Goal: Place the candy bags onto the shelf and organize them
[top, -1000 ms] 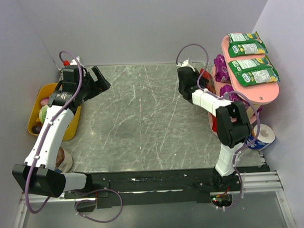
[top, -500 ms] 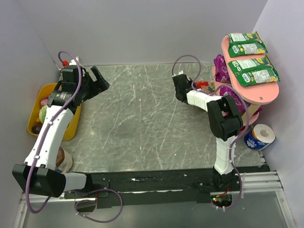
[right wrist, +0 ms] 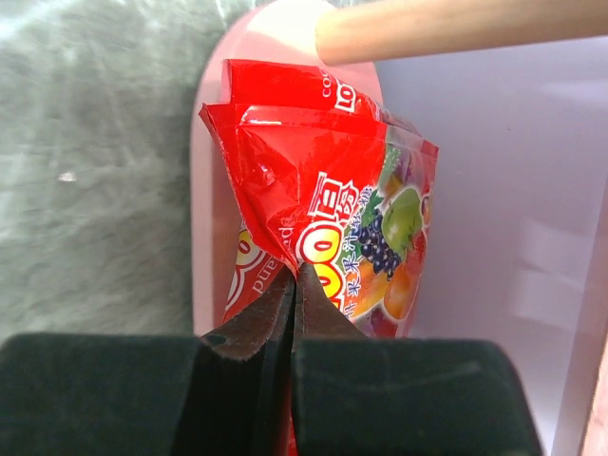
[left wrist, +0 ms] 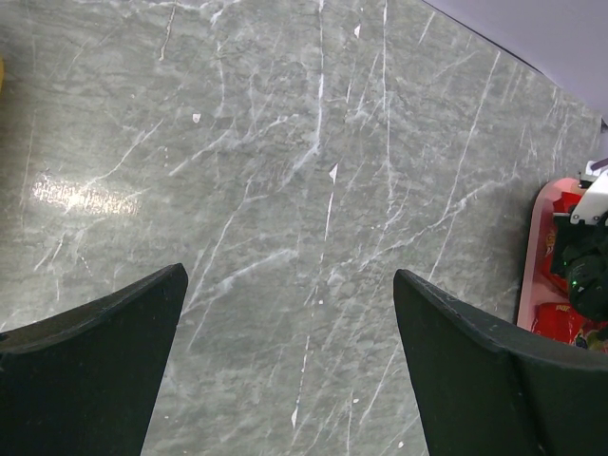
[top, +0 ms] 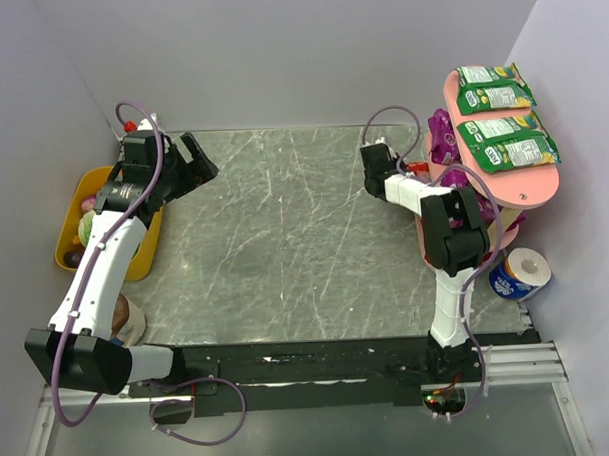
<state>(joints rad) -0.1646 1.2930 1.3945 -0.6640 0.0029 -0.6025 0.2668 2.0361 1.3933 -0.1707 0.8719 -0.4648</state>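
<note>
Shelving: right fingers [right wrist: 249, 334] pinch red bag [right wrist: 323, 190] — left fingers [left wrist: 90, 351] wide apart, empty.
Risk — bag slips off shelf [right wrist: 204, 237] on release.

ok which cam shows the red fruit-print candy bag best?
Right wrist: glossy red fruit-print candy bag fills the frame over the pink shelf board, near edge pinched in the right pincer. Left wrist catches only slivers of it at its right edge. Top external: mostly hidden under upper tiers.
</note>
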